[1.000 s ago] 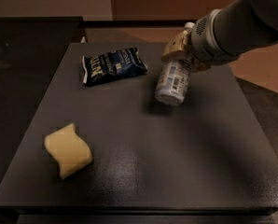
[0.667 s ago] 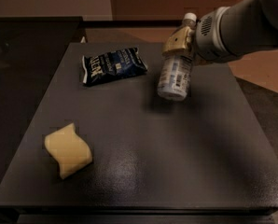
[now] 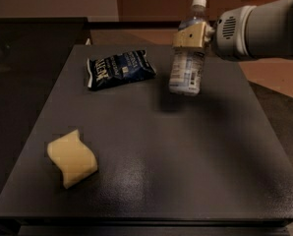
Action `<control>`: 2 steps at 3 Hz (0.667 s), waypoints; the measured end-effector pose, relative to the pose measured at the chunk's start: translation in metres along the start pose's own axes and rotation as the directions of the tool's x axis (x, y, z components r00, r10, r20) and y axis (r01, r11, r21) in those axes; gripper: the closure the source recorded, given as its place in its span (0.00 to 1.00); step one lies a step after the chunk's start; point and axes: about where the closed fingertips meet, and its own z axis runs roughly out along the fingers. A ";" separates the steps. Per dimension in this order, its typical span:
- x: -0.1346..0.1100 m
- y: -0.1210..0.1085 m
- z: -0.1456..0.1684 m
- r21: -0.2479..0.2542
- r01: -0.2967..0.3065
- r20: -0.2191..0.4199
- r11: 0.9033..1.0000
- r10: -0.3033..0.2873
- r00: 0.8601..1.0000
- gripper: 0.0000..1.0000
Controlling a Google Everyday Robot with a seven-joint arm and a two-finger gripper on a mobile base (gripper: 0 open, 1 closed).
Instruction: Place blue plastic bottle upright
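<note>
Change: blue plastic bottle (image 3: 187,70) has swung from a slant to nearly upright, white cap on top.
Gripper: gripper (image 3: 190,35) hangs over the far right part of the bench (image 3: 186,171), jaws clamped round the bottle's shoulder.
Arm: grey arm (image 3: 264,26) reaches in level from the right edge.
Bench: dark; snack bag (image 3: 119,69) near the far edge, yellow sponge (image 3: 72,157) toward the near left corner.
Room: tan floor (image 3: 277,75) past the right edge.

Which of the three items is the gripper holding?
The blue plastic bottle: the gripper clamps its upper body over the table's far side, cap up, nearly upright. The dark blue snack bag and the yellow sponge lie flat on the table.
</note>
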 end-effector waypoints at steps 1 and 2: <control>0.006 -0.007 -0.002 0.056 0.112 -0.079 0.992 -0.108 0.991 1.00; 0.006 -0.012 -0.002 0.068 0.278 -0.183 0.958 -0.261 0.948 1.00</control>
